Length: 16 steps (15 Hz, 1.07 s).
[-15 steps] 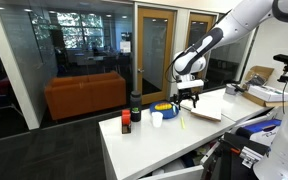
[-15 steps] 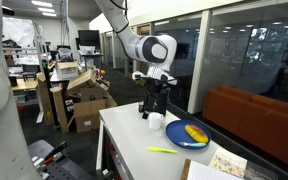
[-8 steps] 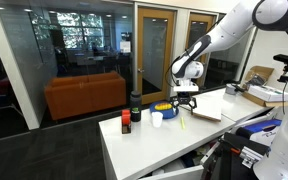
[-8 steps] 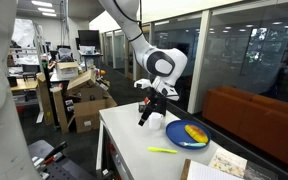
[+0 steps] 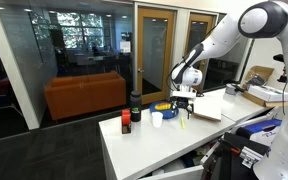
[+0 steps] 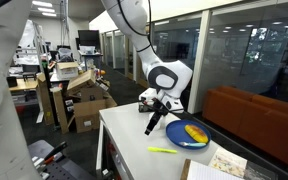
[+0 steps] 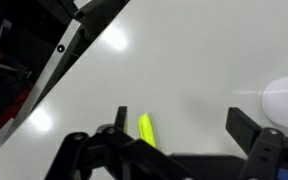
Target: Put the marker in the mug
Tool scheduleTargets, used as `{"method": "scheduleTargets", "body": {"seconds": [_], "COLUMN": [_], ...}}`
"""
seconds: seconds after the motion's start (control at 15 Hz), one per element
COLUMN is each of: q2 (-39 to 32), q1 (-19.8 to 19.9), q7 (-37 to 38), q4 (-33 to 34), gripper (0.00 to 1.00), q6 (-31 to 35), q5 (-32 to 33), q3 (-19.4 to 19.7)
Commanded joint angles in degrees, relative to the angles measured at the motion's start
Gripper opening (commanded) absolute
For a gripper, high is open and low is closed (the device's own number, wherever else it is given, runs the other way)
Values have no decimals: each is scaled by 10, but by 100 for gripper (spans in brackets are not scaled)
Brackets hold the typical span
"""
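The marker (image 7: 146,128), a thin yellow-green stick, lies on the white table (image 7: 184,60). In the wrist view it is just inside one of my fingers (image 7: 119,120). It also shows in both exterior views (image 5: 181,121) (image 6: 164,151). My gripper (image 7: 182,125) (image 5: 183,102) (image 6: 154,126) is open and empty, low over the table near the marker. The plate (image 5: 162,107) (image 6: 189,134) is flat and blue with a yellow item on it, and it stands beside the gripper. The marker is off the plate.
A small white cup (image 5: 157,118) (image 7: 284,100) stands close to the gripper. A taller dark bottle (image 5: 136,102) and a small red and black object stand further along the table. An open book (image 5: 206,108) lies past the plate. The table edge (image 7: 79,60) runs nearby.
The arm has swung down and tilted. The gripper has come lower over the table, toward the marker. The marker, plate and cup have not moved.
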<state>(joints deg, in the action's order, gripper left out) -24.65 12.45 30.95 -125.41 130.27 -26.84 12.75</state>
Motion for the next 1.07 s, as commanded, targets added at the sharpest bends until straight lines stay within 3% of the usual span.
{"method": "scheduleTargets", "body": {"seconds": [0.0, 1.0], "q2": [-28, -60], "q1": [15, 37], "q7": [-37, -104], "q4": [13, 6], "gripper": [100, 100], "q6": [27, 76], "q5": [-23, -15], "q3": [-6, -16]}}
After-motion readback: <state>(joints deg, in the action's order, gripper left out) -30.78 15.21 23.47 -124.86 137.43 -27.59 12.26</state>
